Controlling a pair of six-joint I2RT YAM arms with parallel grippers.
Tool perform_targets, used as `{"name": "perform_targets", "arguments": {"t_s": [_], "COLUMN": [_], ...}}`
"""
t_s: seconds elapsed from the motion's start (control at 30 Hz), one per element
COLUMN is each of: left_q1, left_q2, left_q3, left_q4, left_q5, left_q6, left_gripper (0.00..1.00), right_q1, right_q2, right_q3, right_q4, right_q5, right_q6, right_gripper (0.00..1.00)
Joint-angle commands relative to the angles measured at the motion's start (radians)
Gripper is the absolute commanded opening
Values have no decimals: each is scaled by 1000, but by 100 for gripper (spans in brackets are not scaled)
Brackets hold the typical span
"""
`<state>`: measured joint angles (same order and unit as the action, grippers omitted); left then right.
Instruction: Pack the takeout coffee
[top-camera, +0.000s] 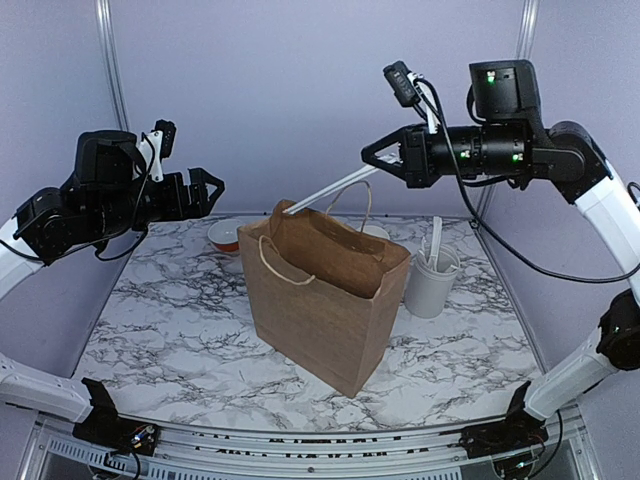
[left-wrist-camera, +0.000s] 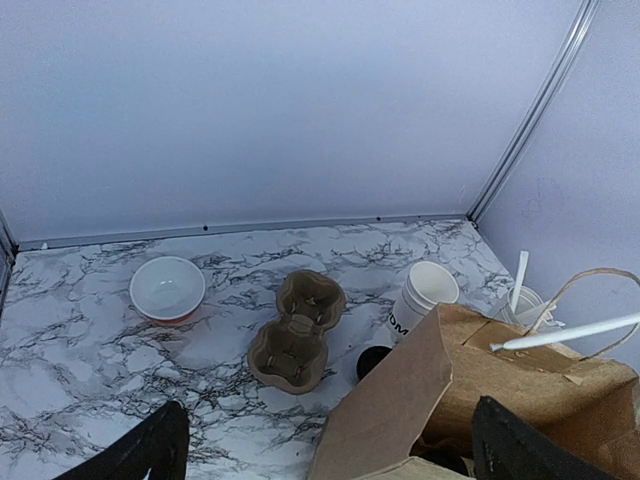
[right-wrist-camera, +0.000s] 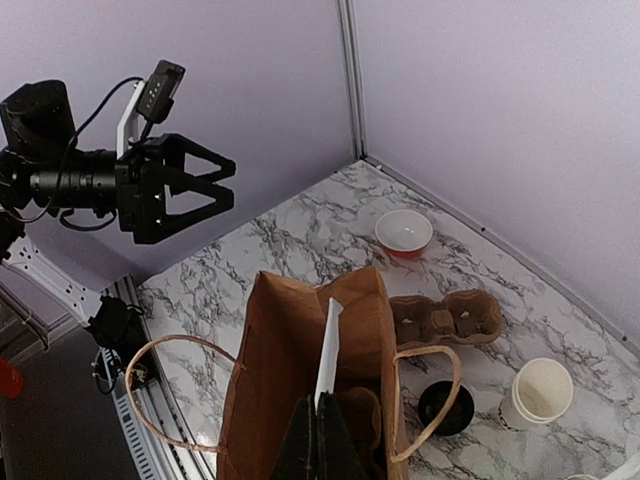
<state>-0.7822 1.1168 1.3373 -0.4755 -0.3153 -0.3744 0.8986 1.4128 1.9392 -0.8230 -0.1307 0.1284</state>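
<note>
The takeout coffee is in the brown paper bag, its dark lid just showing; another round black lid (right-wrist-camera: 445, 407) lies on the marble table behind the bag (right-wrist-camera: 300, 350). The bag's edge half hides the lid (left-wrist-camera: 373, 360) in the left wrist view, and the bag (top-camera: 320, 300) hides it completely from the top camera. My right gripper (top-camera: 370, 155) hangs above the bag's open mouth, shut on a long white straw (top-camera: 325, 188). The straw (right-wrist-camera: 328, 350) points down into the bag from the right gripper (right-wrist-camera: 322, 440). To the bag's left, my left gripper (top-camera: 210, 190) is raised, open and empty, its fingertips (left-wrist-camera: 150, 450) wide apart.
Behind the bag lie a brown pulp cup carrier (left-wrist-camera: 297, 330), a red-and-white bowl (left-wrist-camera: 167, 288) and stacked lidless white cups (left-wrist-camera: 425, 295). A taller white cylinder with utensils (top-camera: 432, 280) stands right of the bag. A brown moulded shape (right-wrist-camera: 358, 408) sits inside the bag.
</note>
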Motion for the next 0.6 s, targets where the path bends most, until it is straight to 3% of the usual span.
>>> {"name": "perform_targets", "arguments": {"t_s": [0.0, 0.3, 0.43, 0.57], "left_q1": [6, 6, 6, 6], "left_q2": [-14, -5, -4, -5], "left_q3": [-7, -8, -9, -9], "left_q4": [23, 22, 23, 23], "left_q5": [-3, -1, 0, 1], "left_q6": [8, 3, 5, 3], "left_gripper": [99, 99, 99, 99], "right_q1": [72, 120, 120, 120], "right_q2": [43, 106, 110, 110], "right_q3": [55, 64, 55, 55], "right_q4": [-112, -177, -167, -162], "right_q5": [108, 172, 169, 177], "right_q6": [-49, -69, -69, -67], "right_gripper": [0, 0, 6, 19]}}
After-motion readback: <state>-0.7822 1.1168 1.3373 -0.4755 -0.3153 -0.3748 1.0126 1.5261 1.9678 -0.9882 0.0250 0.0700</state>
